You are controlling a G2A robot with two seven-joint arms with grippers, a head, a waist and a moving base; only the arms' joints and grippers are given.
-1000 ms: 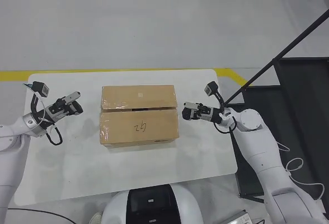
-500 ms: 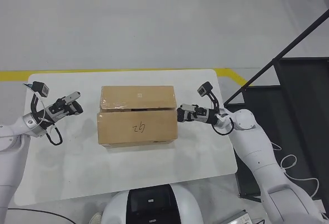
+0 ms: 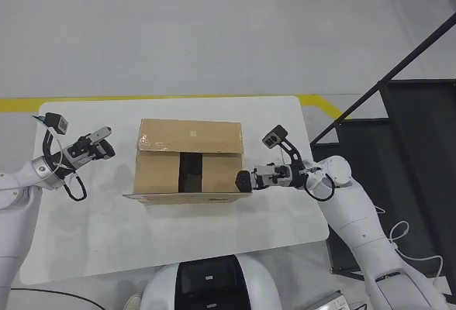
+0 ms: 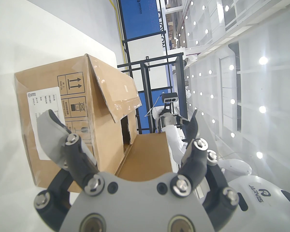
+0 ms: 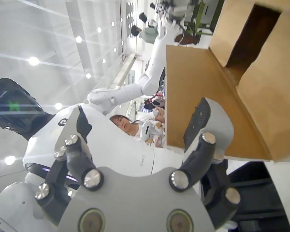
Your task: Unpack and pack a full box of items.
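A brown cardboard box stands mid-table. Its far top flap is tilted up a little. The near top flap is swung outward toward the table's front, baring two inner flaps with a dark gap between them. My right gripper is at the box's near right corner, open, with one finger against the swung-out flap. My left gripper hangs open left of the box, a short way off, and faces the labelled side of the box with nothing between its fingers.
The white table has bare room in front of the box and on both sides. A black metal stair frame stands close to the table's right edge. A yellow floor line runs behind the table.
My right gripper has moved from the box's right side to its near right corner, and the near top flap has swung open. The left arm has not moved.
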